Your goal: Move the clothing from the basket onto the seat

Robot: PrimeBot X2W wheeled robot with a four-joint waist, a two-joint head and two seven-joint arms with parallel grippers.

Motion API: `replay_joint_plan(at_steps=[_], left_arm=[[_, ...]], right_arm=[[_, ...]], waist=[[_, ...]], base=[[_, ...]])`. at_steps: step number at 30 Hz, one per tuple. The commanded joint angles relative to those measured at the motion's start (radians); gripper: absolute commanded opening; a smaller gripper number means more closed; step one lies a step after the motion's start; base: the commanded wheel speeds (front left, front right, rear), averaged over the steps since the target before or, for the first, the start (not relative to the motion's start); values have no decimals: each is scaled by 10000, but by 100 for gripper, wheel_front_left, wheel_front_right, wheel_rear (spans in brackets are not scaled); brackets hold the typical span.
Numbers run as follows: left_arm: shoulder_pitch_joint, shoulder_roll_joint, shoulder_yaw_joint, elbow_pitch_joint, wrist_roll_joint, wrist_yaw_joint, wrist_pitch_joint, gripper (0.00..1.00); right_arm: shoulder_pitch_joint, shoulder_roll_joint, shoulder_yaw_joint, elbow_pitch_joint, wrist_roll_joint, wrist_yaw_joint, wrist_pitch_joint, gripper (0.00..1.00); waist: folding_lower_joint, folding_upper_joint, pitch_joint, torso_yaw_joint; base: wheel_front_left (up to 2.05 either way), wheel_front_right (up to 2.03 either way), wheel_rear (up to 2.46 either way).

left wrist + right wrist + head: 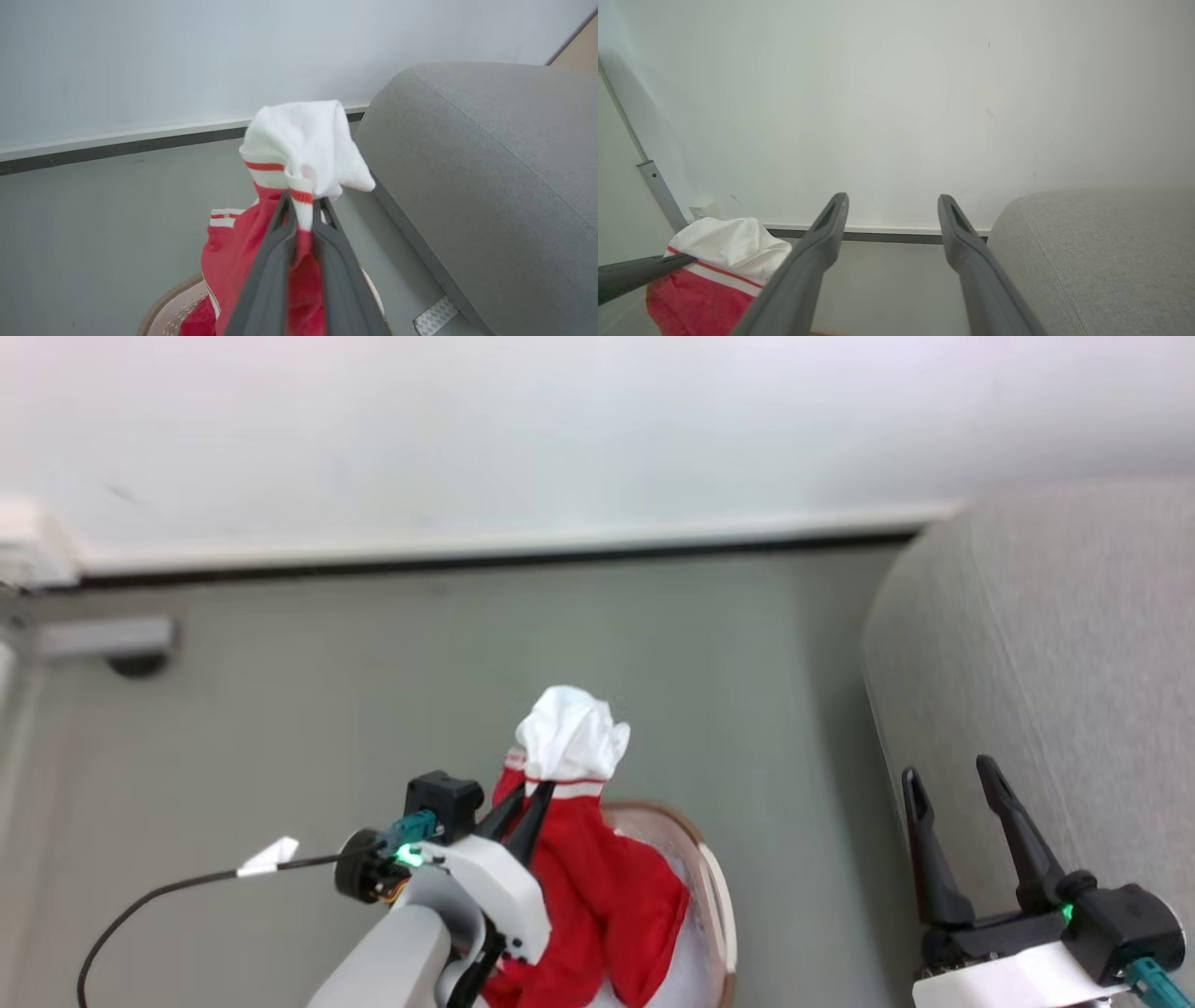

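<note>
The left gripper (534, 791) is clamped on the red-and-white clothing (597, 896), holding it up over the basket (717, 882), the red end trailing inside its rim. The right gripper (949, 770) hangs wide apart, gripping nothing, by the edge of the grey seat (1074, 644) nearby.

Nothing legible can be read anywhere. The small white tag (268, 857), well left of the seat (1046, 644), is too small and blurred to tell whether it carries writing. The pale patch (435, 317) lying at the foot of the seat shows a fine grid pattern, with no characters that can be made out.
</note>
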State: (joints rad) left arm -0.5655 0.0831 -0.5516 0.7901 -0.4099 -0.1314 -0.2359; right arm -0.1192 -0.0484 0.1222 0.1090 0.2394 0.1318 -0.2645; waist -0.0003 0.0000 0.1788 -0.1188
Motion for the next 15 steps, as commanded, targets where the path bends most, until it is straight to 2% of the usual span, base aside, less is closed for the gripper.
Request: replay_joint_plan(at_steps=[1,8,15], left_arm=[[204,83,52,-230,-213,30,61,0],[669,162,373,-1939,-802,279,768,0],[809,545,588,-3997,-937,790,1603,0]], right_arm=[[159,-35,12,73,-27,-21,0,100],[527,-38,198,345,25,-21,0,100],[576,-38,462,296,-37,-21,0,100]], waist=[[3,0,-866,519],[3,0,-1775,798],[3,0,-2090,912]], base=[[0,0,0],[0,0,0],[0,0,0]])
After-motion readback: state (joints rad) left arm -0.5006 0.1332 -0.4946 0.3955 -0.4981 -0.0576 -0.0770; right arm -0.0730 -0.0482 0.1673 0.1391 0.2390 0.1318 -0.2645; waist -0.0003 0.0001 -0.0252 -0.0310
